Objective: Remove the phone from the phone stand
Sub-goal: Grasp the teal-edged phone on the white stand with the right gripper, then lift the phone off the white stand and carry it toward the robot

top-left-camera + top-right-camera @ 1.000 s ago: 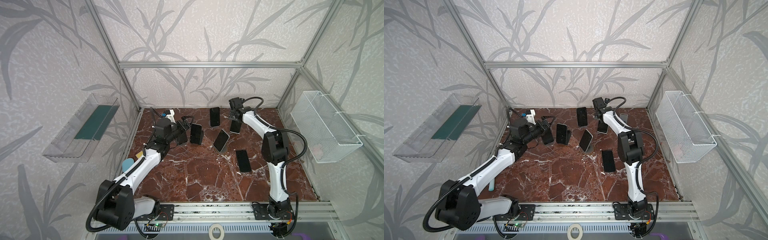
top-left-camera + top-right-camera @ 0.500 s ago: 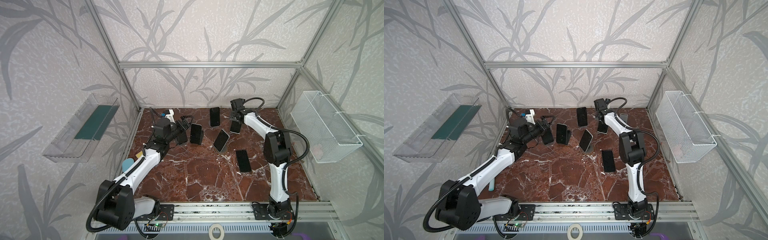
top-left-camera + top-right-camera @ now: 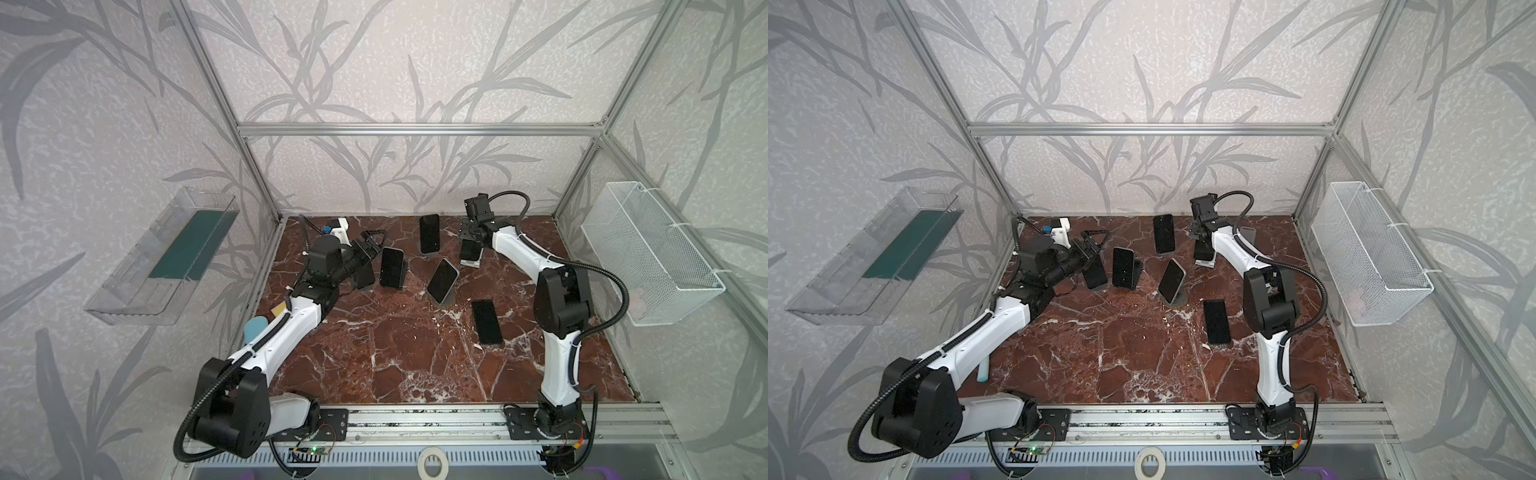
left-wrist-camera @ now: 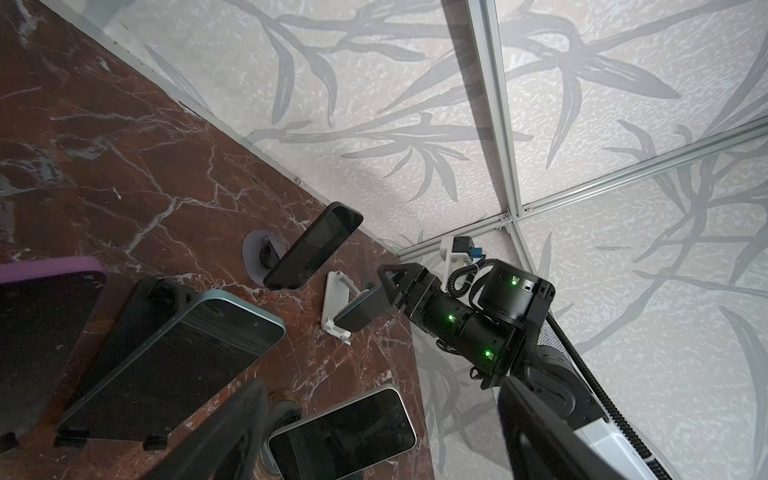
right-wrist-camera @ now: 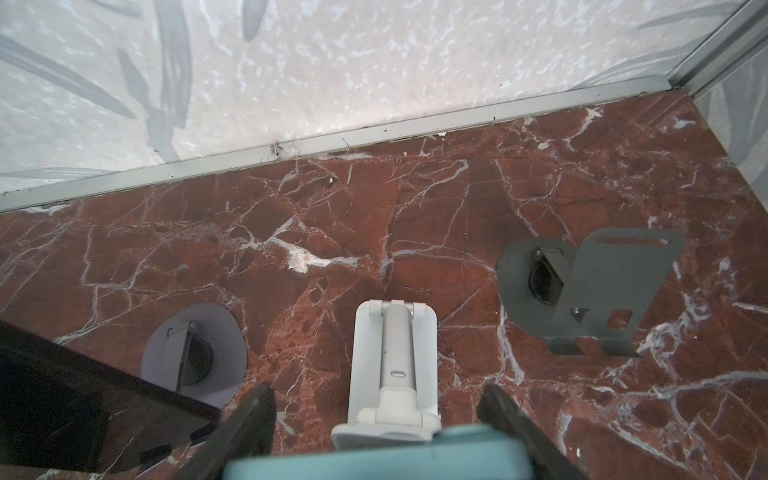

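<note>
Teal-edged phone [image 3: 470,250], at one o'clock on the marble table [image 3: 395,353], is raised just off the lip of its white stand [image 5: 392,357]. Its long axis stands steeply upright and its screen faces six o'clock. The right gripper [image 5: 377,390] clamps its side edges near the top, apparently to lift it clear. Left gripper [image 3: 1098,255], at ten o'clock: grip cannot be told.

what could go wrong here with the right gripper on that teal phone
The right gripper grips the teal phone near its top edge, so it may pivot or slip on lifting. The white stand looks light and could tip or come along. The dark phone close beside could get knocked.
</note>
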`<state>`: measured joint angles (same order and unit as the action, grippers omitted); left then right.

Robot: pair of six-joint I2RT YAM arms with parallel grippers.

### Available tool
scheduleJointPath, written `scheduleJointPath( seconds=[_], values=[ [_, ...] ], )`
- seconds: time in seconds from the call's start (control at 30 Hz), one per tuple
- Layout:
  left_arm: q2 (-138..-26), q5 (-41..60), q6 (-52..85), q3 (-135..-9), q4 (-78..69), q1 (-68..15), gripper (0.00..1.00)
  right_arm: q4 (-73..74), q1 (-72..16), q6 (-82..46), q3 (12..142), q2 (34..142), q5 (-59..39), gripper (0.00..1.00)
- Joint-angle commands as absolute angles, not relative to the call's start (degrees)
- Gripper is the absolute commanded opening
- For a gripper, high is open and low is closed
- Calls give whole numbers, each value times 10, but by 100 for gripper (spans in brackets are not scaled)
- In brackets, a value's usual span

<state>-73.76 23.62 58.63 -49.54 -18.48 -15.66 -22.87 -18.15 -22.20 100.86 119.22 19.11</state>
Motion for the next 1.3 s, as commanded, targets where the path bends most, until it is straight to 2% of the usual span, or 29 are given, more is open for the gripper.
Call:
scheduleJointPath(
  seconds=[0.0,0.37,0.67,1.03,1.27],
  values=[
    [-745,243,589,-491,-201,-155,87,-203,-180,-209,999,1141,191,65],
    [-763,249,582,-493,-205,-170,87,-152,-178,-180,877,1013,186,64],
    [-760,249,585,-493,-205,-180,87,-155,-178,-184,728,835,189,64],
    [-753,243,580,-492,-200,-191,87,-271,-179,-172,572,649,188,63],
    [-766,254,600,-495,-201,-191,87,-287,-174,-181,478,545,229,64]
  ],
)
